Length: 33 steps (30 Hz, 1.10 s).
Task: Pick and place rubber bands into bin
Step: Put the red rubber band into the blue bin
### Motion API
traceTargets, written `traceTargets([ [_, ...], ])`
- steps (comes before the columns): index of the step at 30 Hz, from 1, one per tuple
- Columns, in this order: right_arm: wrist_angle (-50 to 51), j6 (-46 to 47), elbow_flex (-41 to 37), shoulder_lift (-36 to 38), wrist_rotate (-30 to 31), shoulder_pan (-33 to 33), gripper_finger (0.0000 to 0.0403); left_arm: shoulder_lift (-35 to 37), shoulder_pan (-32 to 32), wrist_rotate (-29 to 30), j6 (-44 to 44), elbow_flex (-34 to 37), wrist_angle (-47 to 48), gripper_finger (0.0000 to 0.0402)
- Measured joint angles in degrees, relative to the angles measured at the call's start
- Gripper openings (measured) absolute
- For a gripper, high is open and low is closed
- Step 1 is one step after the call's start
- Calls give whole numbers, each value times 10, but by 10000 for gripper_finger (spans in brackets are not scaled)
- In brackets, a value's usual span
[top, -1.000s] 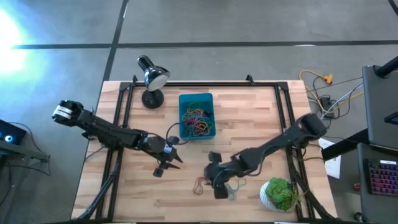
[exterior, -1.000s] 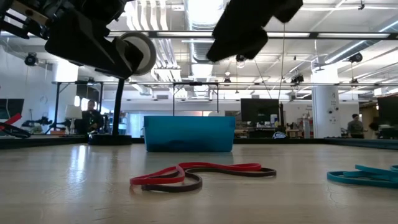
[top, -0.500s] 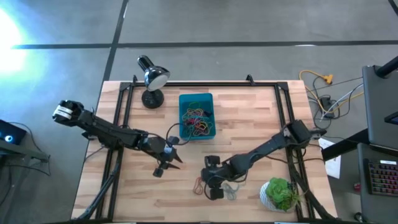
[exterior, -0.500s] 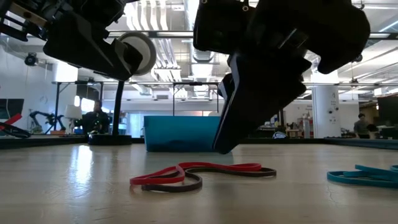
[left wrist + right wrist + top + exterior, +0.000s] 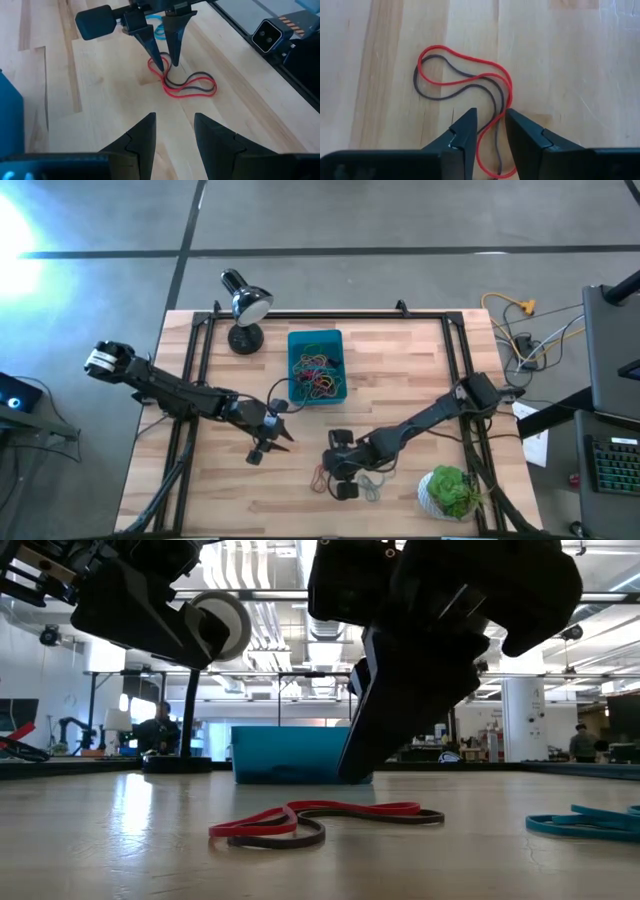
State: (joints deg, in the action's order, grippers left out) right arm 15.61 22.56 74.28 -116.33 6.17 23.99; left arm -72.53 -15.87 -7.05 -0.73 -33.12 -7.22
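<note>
right gripper (image 5: 490,131) straddles the red band (image 5: 465,65) and dark band (image 5: 451,92) at the bin's (image 5: 316,366) six o'clock, fingers narrowed, bands between them, grip unclear. the low view shows teal bands (image 5: 585,823). left gripper (image 5: 172,131) hovers open nearby.

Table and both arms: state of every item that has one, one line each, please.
right gripper: down at the table, fingers straddling the red and dark bands, closing.
left gripper: open, empty, above the table.
red rubber band: flat on the wood, overlapping the dark one.
dark rubber band: flat on the wood.
teal rubber bands: lying loose on the table.
bin: upright, holding many bands.
</note>
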Motion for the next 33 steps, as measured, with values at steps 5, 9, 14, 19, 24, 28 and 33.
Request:
traceTargets([
  [5,-4,1,-1,-17,-1,0,96,0,0,0,0,1,1,118],
  [9,-6,4,0,-23,-1,0,100,0,0,0,0,3,1,118],
  [14,1,4,1,-25,1,-1,86,0,0,0,0,5,1,118],
  [19,5,4,1,-25,2,-2,39,0,0,0,0,5,-1,118],
  [24,8,2,1,-24,12,-3,10,0,0,0,0,5,-1,118],
  [28,28,1,1,-14,13,-4,9,0,0,0,0,7,0,118],
  [33,43,0,3,16,25,-3,8,0,0,0,0,7,1,118],
])
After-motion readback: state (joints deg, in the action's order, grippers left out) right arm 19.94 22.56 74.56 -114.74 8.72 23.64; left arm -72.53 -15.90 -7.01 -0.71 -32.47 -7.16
